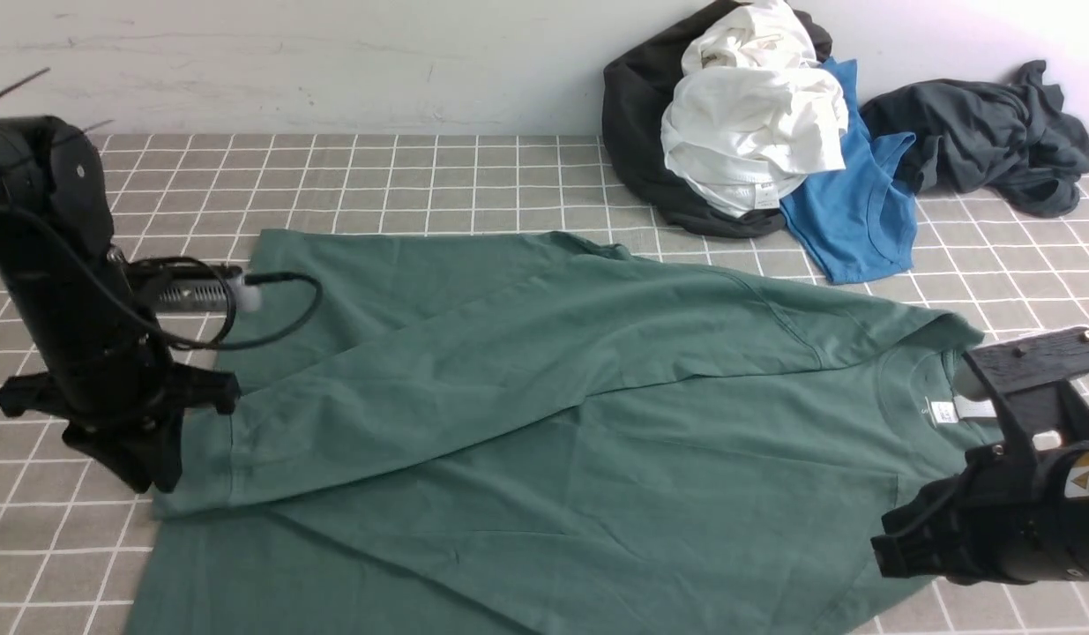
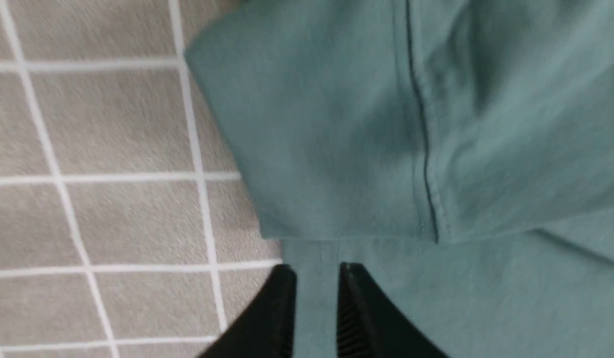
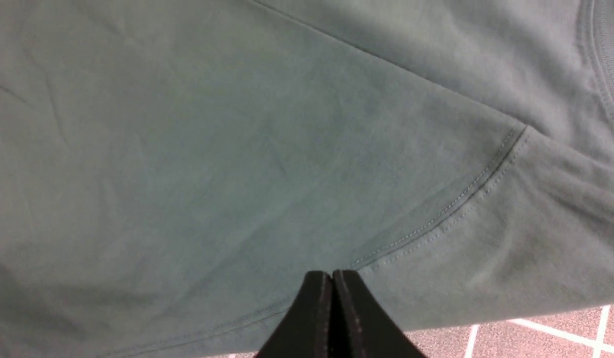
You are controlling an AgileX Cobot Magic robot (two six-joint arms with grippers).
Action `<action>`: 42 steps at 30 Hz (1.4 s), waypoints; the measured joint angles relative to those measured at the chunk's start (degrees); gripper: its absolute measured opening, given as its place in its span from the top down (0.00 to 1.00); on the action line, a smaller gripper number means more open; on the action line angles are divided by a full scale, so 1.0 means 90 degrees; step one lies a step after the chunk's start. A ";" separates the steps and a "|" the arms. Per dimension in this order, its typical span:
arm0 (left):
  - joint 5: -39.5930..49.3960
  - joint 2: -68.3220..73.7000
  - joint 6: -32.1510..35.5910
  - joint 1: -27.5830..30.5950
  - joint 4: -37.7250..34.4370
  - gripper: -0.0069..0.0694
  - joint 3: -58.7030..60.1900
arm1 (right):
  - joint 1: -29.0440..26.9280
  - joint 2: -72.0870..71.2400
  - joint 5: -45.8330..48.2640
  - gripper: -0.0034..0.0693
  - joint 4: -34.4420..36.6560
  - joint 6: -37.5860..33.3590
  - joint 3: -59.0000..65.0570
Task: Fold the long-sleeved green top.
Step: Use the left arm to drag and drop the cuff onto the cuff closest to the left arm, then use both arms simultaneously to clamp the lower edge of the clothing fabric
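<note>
Garment: green long-sleeved top [image 1: 650, 503], sleeve [image 1: 473, 388] folded across.
Left gripper [image 2: 316, 272]: jaws slightly apart beside cuff [image 2: 326, 144].
Right gripper [image 3: 331, 277]: jaws together.

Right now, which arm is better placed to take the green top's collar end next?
Probably the right. The right gripper, shut, hangs over the shoulder seam of the green long-sleeved top, beside the collar. The left gripper, slightly open, is far off at the folded sleeve's cuff.

Black arms [image 1: 63, 291], ridged left end effector [image 2: 316, 269]
</note>
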 joint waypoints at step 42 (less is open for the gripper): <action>-0.2860 -0.2986 -0.0274 -0.3382 0.2982 0.91 0.4962 | 0.0000 -0.0476 0.0693 0.97 0.1706 -0.3688 0.0000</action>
